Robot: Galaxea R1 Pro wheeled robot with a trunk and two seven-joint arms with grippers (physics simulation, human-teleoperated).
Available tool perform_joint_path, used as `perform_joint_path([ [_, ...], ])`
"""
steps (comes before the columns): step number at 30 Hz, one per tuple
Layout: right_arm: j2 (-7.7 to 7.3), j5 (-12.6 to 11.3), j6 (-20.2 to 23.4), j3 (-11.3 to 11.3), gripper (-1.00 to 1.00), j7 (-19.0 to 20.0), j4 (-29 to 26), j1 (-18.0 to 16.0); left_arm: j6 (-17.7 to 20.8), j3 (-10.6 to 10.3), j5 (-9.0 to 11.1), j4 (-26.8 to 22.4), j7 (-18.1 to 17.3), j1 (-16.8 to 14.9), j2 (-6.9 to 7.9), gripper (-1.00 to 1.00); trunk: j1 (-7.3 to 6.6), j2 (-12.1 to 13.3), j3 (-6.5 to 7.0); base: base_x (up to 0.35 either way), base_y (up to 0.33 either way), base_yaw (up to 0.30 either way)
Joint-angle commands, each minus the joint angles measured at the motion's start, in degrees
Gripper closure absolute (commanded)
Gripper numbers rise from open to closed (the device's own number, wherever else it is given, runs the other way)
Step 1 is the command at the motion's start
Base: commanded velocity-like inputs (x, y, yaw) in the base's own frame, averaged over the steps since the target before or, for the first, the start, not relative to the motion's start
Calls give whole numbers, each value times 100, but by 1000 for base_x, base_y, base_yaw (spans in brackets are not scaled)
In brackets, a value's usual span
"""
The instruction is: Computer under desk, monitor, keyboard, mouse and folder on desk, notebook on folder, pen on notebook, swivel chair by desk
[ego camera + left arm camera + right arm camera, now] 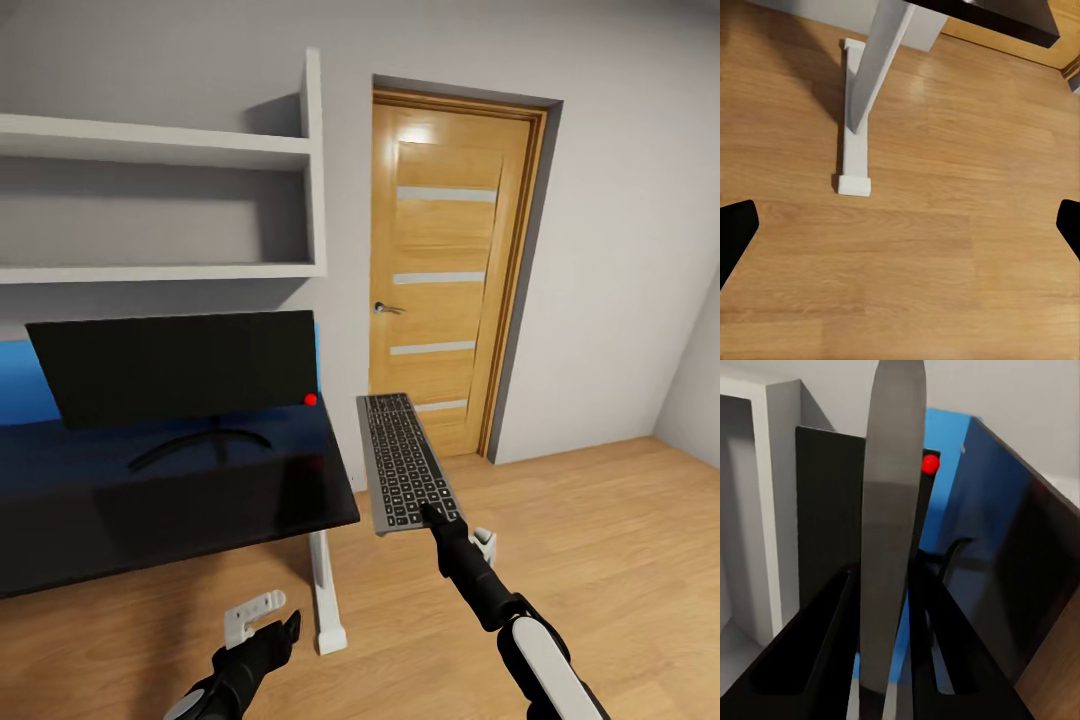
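Right arm [520,620] extended, jaws clamped; left arm [245,665] low, jaws apart.

The keyboard [407,463] has black keys in a grey frame, clamped in the black right gripper [436,516]. Left of that gripper, the bench [200,500] is glossy black on white legs; the monitor [175,365] is black with a red dot. The floor [945,247] is light wood, the door [445,270] honey-brown.
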Motion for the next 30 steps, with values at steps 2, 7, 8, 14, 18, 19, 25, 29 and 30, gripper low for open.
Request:
perform_joint_path([
  [2,-3,-61,8,3,100,27,-1,-4,12,-11,23,-7,38,-7,3,-100,0,-4,-6,0,302,0],
  [7,1,-61,5,3,100,16,0,-4,12,-11,21,-7,37,-7,2,-100,0,-4,-6,0,296,0],
  [8,3,-61,3,3,100,14,3,-4,12,-11,21,-7,37,-7,2,-100,0,-4,-6,0,275,0],
  [14,6,-61,-16,5,100,10,7,-4,12,-11,26,-7,39,-7,-3,-100,0,-4,-6,28,217,0],
  [18,6,-55,-20,8,100,9,12,-4,14,-11,28,0,37,-7,-3,-100,0,-4,-6,13,39,-97],
  [19,6,-54,-21,9,100,9,13,-4,15,-11,28,1,37,-7,-3,-100,0,-4,-6,3,9,-219],
  [25,5,-52,-7,23,100,14,27,-4,20,-11,29,2,37,-7,-4,-100,0,-4,-6,1,3,-166],
  [29,6,-59,7,28,100,10,18,-4,21,-11,29,2,37,-7,-4,-100,0,-4,-6,0,0,-21],
  [30,10,-60,8,32,100,10,17,-4,21,-11,29,2,37,-7,-4,-100,0,-4,-6,0,0,-6],
])
